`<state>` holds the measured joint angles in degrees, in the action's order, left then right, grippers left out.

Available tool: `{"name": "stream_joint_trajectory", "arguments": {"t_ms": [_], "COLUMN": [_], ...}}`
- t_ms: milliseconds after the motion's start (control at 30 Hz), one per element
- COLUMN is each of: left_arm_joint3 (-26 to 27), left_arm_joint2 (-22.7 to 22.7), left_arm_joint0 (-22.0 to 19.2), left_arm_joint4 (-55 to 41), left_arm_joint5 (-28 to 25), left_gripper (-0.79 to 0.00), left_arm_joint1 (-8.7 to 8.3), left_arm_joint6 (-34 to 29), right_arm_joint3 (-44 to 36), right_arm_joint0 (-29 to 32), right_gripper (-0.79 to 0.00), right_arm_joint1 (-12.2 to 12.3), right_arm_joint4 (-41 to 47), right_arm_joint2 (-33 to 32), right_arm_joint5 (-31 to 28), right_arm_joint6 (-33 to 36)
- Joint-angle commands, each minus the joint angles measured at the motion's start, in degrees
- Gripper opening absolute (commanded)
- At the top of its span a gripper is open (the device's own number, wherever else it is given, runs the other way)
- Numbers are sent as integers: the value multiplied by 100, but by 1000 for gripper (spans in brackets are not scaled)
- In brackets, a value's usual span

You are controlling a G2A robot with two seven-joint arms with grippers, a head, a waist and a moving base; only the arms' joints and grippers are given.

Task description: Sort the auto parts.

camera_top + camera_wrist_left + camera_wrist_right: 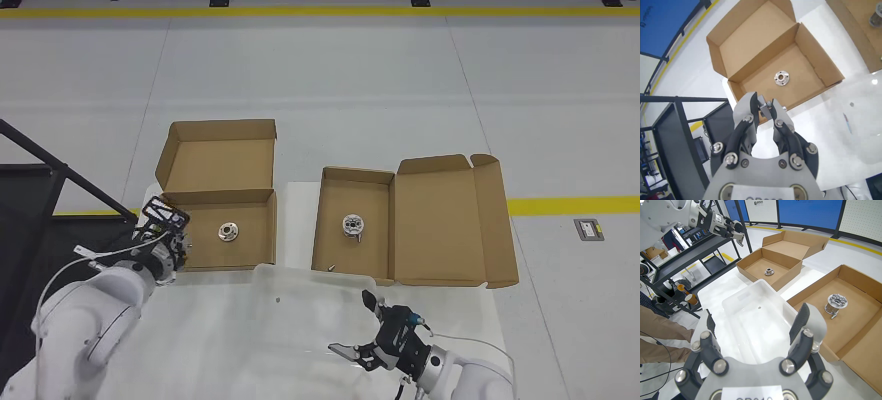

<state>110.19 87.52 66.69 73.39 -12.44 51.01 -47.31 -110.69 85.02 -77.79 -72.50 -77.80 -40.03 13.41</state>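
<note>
- Left claw point(763, 103) pinches a small metal fitting point(764, 110); a cardboard box point(815, 56) holding a flange point(781, 78) sits just beyond it.
- Right claw point(757, 313) gapes wide, empty, over the clear bin point(761, 281).

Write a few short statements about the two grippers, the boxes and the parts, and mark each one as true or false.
1. The left gripper is shut on a small metal part. True.
2. The right gripper holds a part. False: it is open and empty, above the white bin.
3. The box by the left gripper holds one flanged disc. True.
4. The other box is empty. False: a hub-like part and a small bolt lie in it.
</note>
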Motion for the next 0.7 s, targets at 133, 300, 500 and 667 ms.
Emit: {"name": "stream_joint_trajectory", "arguments": {"t_ms": [133, 300, 500, 667], "left_arm_joint3": [-269, -269, -465, -1196], "left_arm_joint2": [219, 219, 169, 79], "left_arm_joint0": [172, 172, 174, -488], "left_arm_joint4": [-396, -396, -403, -543], "left_arm_joint5": [-284, -284, -279, -420], "left_gripper": [-785, -785, -785, -785], "left_arm_joint1": [-2, -2, 10, 30], "left_arm_joint6": [566, 566, 666, 770], "right_arm_joint3": [0, 0, 0, 0], "right_arm_joint0": [1, 1, 1, 1], "right_gripper": [0, 0, 0, 0], "right_arm_joint1": [0, 0, 0, 0], "right_arm_joint4": [0, 0, 0, 0], "right_arm_joint2": [-1, -1, -1, -1], "right_arm_joint5": [0, 0, 0, 0], "right_arm_joint6": [0, 0, 0, 0]}}
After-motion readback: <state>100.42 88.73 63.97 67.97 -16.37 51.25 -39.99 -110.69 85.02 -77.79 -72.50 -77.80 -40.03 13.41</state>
